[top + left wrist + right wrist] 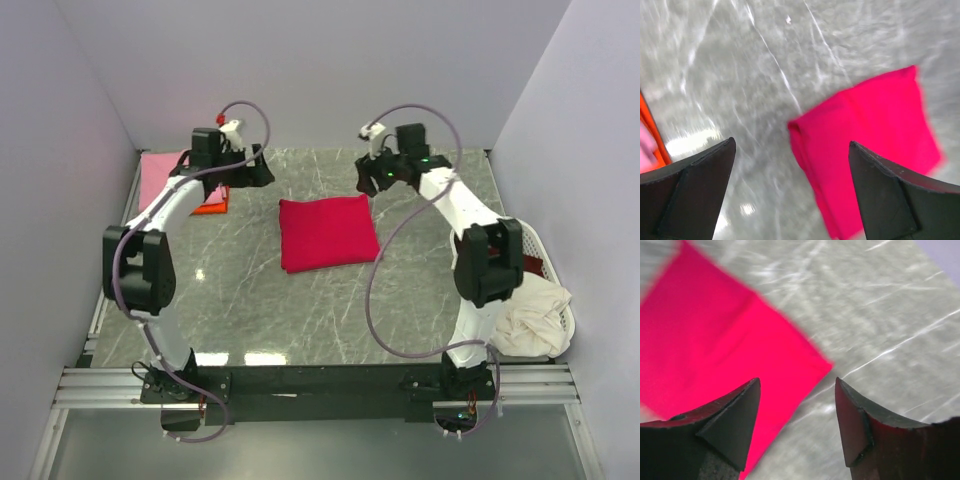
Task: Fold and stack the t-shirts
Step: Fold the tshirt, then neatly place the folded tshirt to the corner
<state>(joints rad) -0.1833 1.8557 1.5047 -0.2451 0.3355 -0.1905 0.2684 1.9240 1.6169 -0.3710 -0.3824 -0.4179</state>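
1. The grey table (250, 300) has the red t-shirt (328, 232) lying in its middle, folded into a neat square.
2. I think this fold is done. Next, the red one should go on the pile, and it must be gripped so that it stays folded.
3. The white basket (543, 243) at the right edge holds a bunched cream t-shirt (525, 315). The right arm hides part of it.
4. The pink t-shirt (160, 178) and orange t-shirt (210, 207) lie far left, partly hidden.
5. The left gripper (792, 142) and right gripper (797, 380) hang over the table, the left wide open and the right partly open, holding nothing. Their close-up pictures are blurry.
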